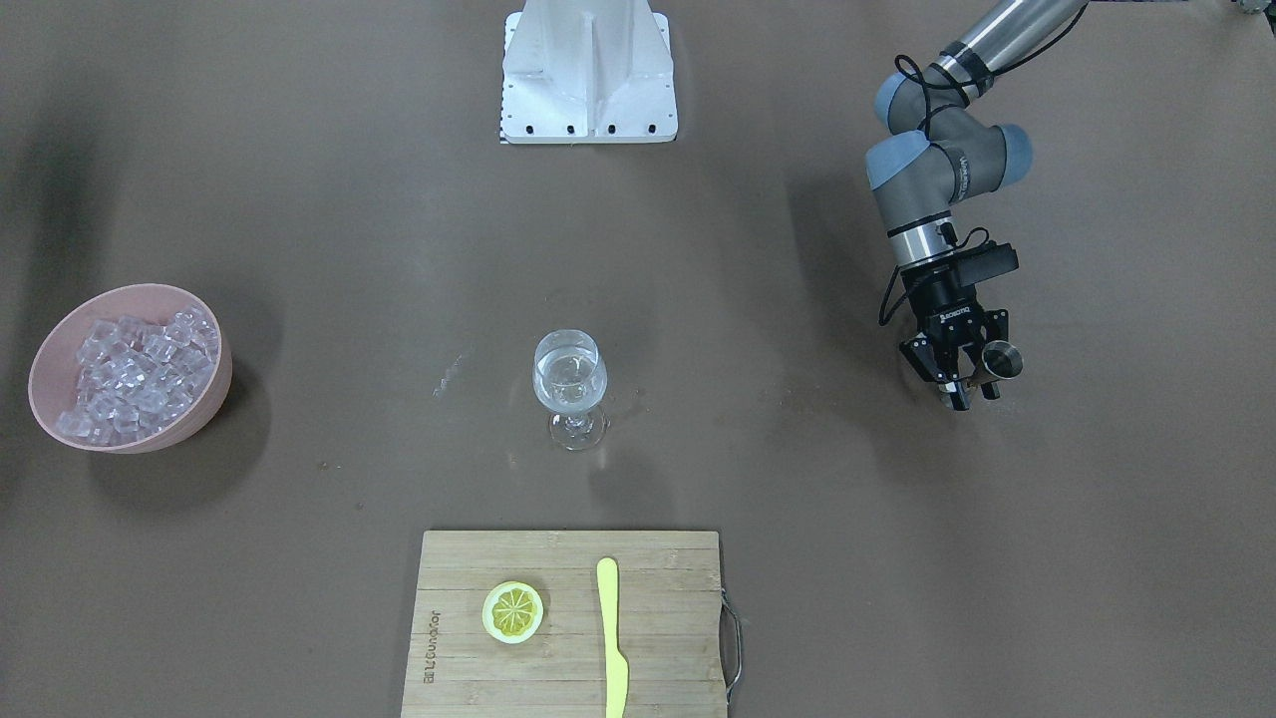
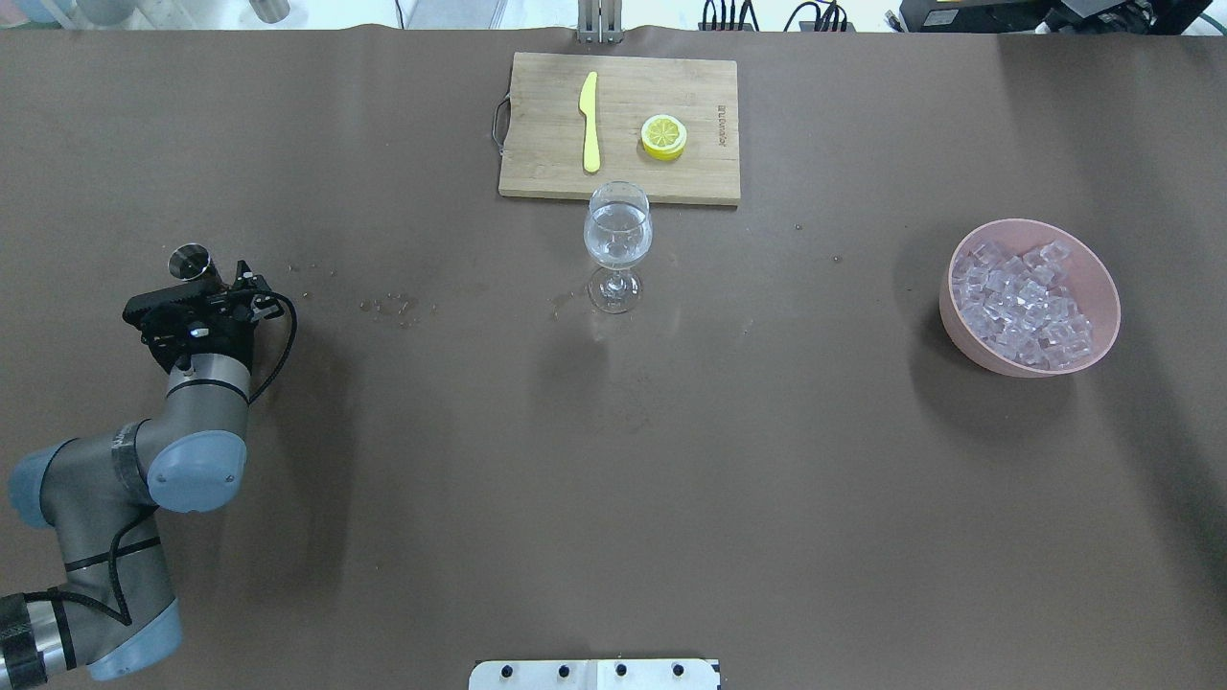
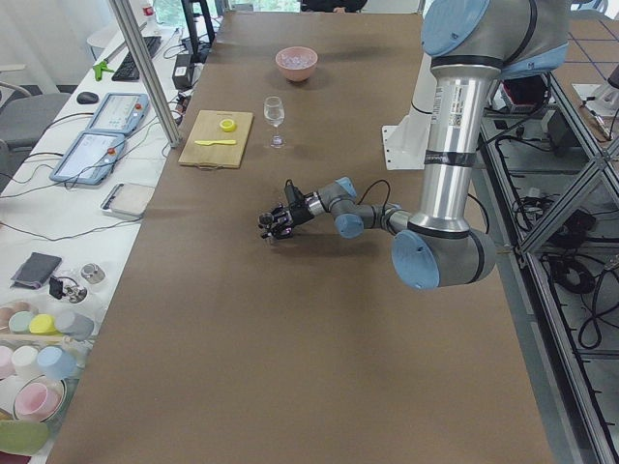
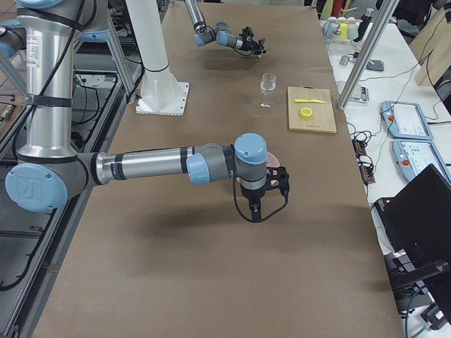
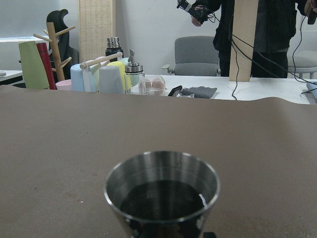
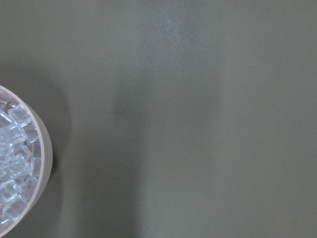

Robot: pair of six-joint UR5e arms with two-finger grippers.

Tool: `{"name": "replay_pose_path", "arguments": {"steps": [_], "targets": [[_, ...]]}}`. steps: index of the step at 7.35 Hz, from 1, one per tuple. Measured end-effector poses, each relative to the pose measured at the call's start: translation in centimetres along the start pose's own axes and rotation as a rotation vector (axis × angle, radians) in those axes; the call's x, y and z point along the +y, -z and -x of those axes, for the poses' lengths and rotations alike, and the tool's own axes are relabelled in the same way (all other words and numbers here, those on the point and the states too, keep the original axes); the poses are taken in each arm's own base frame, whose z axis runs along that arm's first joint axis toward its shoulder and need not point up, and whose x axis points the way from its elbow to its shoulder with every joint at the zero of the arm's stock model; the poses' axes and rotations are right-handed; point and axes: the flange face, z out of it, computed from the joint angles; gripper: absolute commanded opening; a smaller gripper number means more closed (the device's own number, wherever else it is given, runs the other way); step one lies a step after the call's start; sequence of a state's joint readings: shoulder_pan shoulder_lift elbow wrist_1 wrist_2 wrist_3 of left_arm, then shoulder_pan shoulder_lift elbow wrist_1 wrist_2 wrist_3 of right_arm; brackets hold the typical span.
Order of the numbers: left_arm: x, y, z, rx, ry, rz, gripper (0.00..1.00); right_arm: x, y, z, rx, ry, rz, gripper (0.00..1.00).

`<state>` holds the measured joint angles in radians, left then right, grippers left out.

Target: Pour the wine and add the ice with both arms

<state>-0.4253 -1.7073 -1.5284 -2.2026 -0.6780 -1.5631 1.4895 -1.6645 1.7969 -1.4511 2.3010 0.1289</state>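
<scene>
the left gripper [image 1: 982, 377] is clenched on a small steel cup [image 1: 1000, 359], held upright near the table's left end, well apart from everything else. in the left wrist view the cup's inside looks dark, and whether any liquid is in it cannot be told. the wine [image 1: 568, 387] sits in a stemmed glass [image 1: 570, 399] that stands upright at mid-table, only part full, just on the robot's side of a wooden board [image 1: 469, 658]. on the board lie a lemon slice [image 1: 513, 611] and a yellow knife [image 1: 611, 638], apart from each other. the ice [image 1: 135, 374] is heaped in a pink bowl [image 1: 214, 394] toward the table's right end, well apart from the glass. the right arm [image 4: 148, 165] shows only in the right side view, reaching out over the table with its wrist turned down, in front of the bowl as that view sees it. the right gripper [image 4: 254, 204] hangs below it, and i cannot tell whether it is released or clenched. the right wrist view looks straight down on the brown table [image 1: 897, 548], with the bowl's rim and some cubes at its left edge. a white base [image 1: 588, 75] stands at the robot's edge of the table.
</scene>
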Motion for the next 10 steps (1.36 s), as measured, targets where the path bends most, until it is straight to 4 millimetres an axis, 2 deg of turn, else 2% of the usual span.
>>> {"name": "replay_pose_path", "arguments": {"steps": [1,3,4,5,6,7,10], "targets": [[0.0,0.0,0.3,-0.001,-0.001,0.000,0.49,0.0,0.0,0.0,0.000,0.000,0.000,1.00],[-0.3,0.3,2.1,0.015,-0.003,0.003,0.49,0.0,0.0,0.0,0.000,0.000,0.000,1.00],[-0.5,0.4,2.5,0.032,-0.005,0.004,0.44,0.0,0.0,0.0,0.000,0.000,0.000,1.00],[-0.6,0.6,2.5,0.042,-0.004,0.005,0.31,0.0,0.0,0.0,0.000,0.000,0.000,1.00],[-0.7,0.6,2.4,0.048,-0.001,0.004,0.08,0.0,0.0,0.0,0.000,0.000,0.000,1.00],[-0.8,0.7,2.2,0.052,0.002,0.004,0.00,0.0,0.0,0.0,0.000,-0.001,0.000,1.00],[-1.4,1.2,1.5,0.066,0.005,0.005,0.00,0.1,0.0,-0.1,0.000,-0.002,0.001,1.00]]}}
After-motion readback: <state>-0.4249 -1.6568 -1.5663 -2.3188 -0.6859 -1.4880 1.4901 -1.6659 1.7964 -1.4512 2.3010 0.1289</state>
